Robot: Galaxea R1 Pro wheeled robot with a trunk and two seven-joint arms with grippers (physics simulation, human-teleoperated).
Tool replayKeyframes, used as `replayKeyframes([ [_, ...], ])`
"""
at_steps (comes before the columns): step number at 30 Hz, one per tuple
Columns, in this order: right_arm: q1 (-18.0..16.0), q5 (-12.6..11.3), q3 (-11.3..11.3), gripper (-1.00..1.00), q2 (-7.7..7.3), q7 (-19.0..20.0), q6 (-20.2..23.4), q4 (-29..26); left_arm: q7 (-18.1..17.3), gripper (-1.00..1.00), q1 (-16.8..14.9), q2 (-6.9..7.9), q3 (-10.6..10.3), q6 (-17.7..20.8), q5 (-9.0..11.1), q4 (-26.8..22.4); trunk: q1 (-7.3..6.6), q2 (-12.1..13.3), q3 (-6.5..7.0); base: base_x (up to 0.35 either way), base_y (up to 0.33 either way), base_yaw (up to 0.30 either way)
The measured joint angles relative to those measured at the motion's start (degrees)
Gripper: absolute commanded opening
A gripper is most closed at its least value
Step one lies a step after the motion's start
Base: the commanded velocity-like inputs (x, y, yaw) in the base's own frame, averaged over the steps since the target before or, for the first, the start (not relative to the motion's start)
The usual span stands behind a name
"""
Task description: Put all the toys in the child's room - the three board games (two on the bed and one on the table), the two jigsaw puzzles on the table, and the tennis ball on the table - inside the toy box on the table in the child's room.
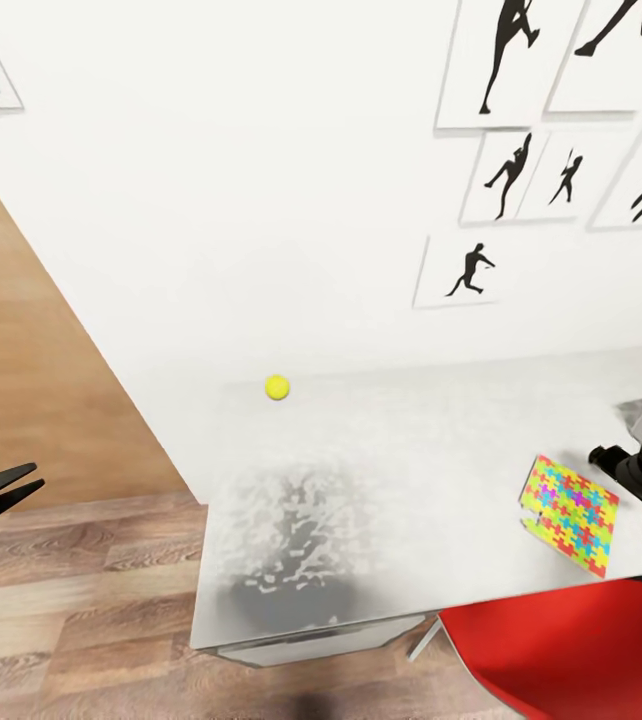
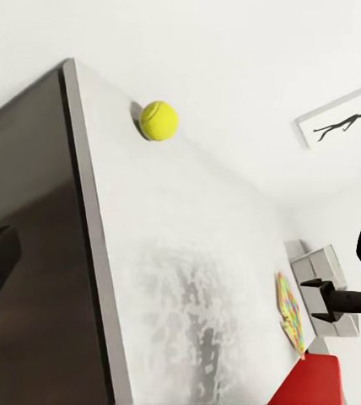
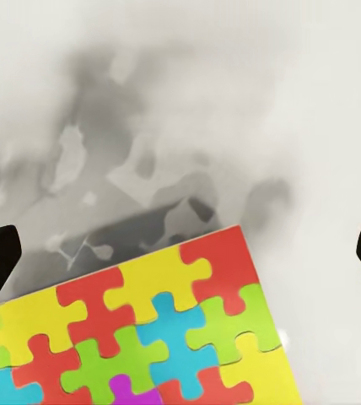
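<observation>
One jigsaw puzzle (image 1: 569, 514) lies flat on the light grey table (image 1: 401, 480), just under and ahead of the right gripper (image 3: 180, 253), whose fingers stand spread wide to either side of it in the right wrist view without touching it. Well apart from that gripper, the tennis ball (image 1: 277, 387) rests at the table's back edge against the white wall (image 1: 241, 200). The left gripper (image 1: 6, 488) hangs out over the wood-plank floor (image 1: 71, 590), off the table's end, far short of the ball, with its two fingers spread wide and nothing between them.
</observation>
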Motion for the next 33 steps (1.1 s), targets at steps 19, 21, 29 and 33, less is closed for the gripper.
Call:
replayKeyframes([
  [19,0.0,0.09,0.15,1.0,0.01,0.08,0.03,2.42,0.01,1.0,0.01,0.07,0.0,0.0,0.0,0.0,0.0,0.0,-0.27,0.0,0.0,0.0],
  [21,0.0,0.09,0.16,1.0,0.05,0.08,0.06,2.48,0.01,1.0,0.0,0.07,0.0,0.0,-0.01,0.0,0.0,0.0,-0.33,0.0,0.0,0.0],
  [29,0.0,0.02,0.19,1.0,0.12,0.08,0.16,2.58,0.01,1.0,0.01,0.07,0.0,0.0,-0.02,0.0,0.0,0.0,-0.8,0.0,0.0,0.0],
  [33,0.0,0.03,0.19,1.0,0.07,0.08,0.19,2.58,0.01,1.0,-0.01,0.07,0.0,0.0,-0.01,0.0,0.0,0.0,-1.12,0.0,0.0,0.0],
])
